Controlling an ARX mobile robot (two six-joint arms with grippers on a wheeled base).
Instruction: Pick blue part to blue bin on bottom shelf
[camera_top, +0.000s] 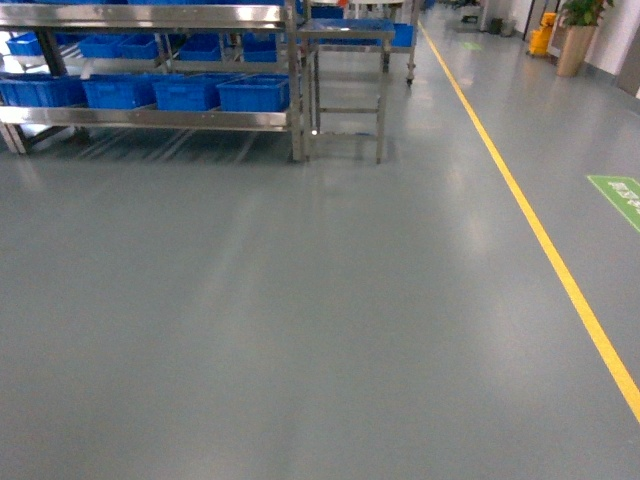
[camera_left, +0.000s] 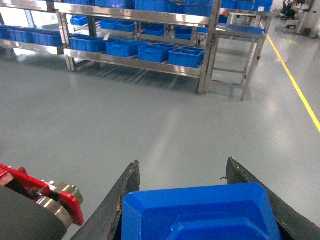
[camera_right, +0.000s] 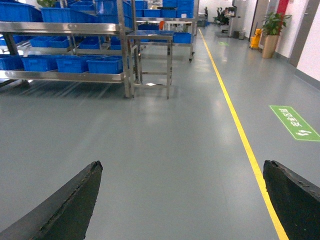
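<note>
already the left hand (camera_left: 200, 210) grips the blue part (camera_left: 200, 212) between its fingers; the right hand (camera_right: 182, 200) hangs open, empty. the blue bin (camera_left: 186, 56) lies well ahead, bottom shelf (camera_left: 140, 64), slightly left.

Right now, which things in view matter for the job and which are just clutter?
Job: blue part, held in left gripper; blue bins on the bottom shelf.
Lying about: steel table; yellow floor line; green floor sign; potted plant; right gripper, open, empty.
</note>
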